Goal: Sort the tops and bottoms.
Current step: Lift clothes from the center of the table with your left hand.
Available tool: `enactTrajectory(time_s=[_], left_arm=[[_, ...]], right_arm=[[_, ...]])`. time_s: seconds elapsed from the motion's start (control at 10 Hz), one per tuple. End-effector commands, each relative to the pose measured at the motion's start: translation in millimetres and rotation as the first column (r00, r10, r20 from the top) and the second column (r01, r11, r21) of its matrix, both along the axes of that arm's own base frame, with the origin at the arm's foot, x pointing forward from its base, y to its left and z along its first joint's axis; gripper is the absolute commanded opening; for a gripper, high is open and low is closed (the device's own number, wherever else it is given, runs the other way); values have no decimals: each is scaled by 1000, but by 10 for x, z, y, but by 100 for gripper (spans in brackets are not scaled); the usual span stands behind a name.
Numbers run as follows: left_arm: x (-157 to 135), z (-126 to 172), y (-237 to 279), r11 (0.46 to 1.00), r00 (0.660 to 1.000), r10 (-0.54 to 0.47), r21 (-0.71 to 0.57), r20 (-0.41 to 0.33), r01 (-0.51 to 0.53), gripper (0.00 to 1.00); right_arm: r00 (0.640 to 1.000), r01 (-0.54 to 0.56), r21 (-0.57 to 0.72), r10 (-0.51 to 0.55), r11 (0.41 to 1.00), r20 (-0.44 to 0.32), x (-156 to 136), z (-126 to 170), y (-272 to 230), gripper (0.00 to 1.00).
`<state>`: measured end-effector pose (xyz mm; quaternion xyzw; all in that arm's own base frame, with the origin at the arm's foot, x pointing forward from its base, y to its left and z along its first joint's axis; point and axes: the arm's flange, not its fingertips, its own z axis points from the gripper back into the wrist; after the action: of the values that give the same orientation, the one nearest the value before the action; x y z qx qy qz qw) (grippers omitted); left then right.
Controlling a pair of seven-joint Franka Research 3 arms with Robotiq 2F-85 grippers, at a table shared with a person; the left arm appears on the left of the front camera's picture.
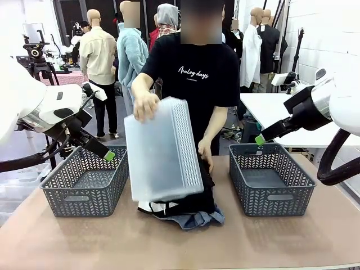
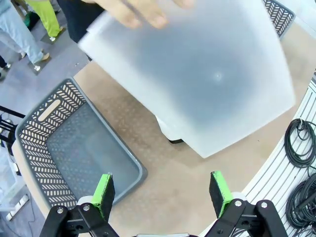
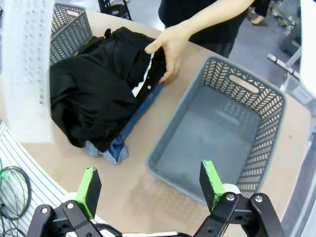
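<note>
The tops and bottoms lie in one heap at the table's middle: black garments [image 1: 191,199] [image 3: 94,89] on top, a white piece with black piping [image 1: 151,208] [image 3: 143,81], and blue denim [image 1: 197,218] [image 3: 116,148] underneath. A person tilts a translucent white bin [image 1: 160,149] [image 2: 197,74] over the heap with one hand. The other hand [image 3: 168,49] rests on the black cloth. My left gripper [image 1: 108,155] [image 2: 162,192] hangs open and empty over the left grey basket [image 1: 56,180] [image 2: 34,133]. Above the right grey basket [image 1: 304,185] [image 3: 168,143], my right gripper [image 1: 259,140] [image 3: 150,182] is open and empty.
Both baskets are empty and flank the heap. The person stands at the far side of the table, arms reaching over the middle. Bare tabletop [image 1: 169,242] runs along the near edge. Cables [image 2: 298,143] hang beyond the table edge in the left wrist view.
</note>
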<state>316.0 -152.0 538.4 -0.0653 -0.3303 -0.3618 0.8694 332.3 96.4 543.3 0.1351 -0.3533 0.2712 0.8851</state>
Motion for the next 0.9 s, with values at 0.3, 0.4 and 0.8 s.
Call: enactTrajectory(time_s=[0.3, 0.4, 0.8], left_arm=[[-1, 4, 25, 1000, 1000, -3, 2, -4, 3, 100], [-1, 4, 25, 1000, 1000, -3, 2, -4, 3, 100], [-1, 4, 25, 1000, 1000, -3, 2, -4, 3, 100]], right_arm=[[1000, -5, 18, 5, 1000, -2, 4, -2, 17, 100], [1000, -5, 18, 5, 1000, -2, 4, -2, 17, 100], [1000, -5, 18, 5, 1000, -2, 4, -2, 17, 100]])
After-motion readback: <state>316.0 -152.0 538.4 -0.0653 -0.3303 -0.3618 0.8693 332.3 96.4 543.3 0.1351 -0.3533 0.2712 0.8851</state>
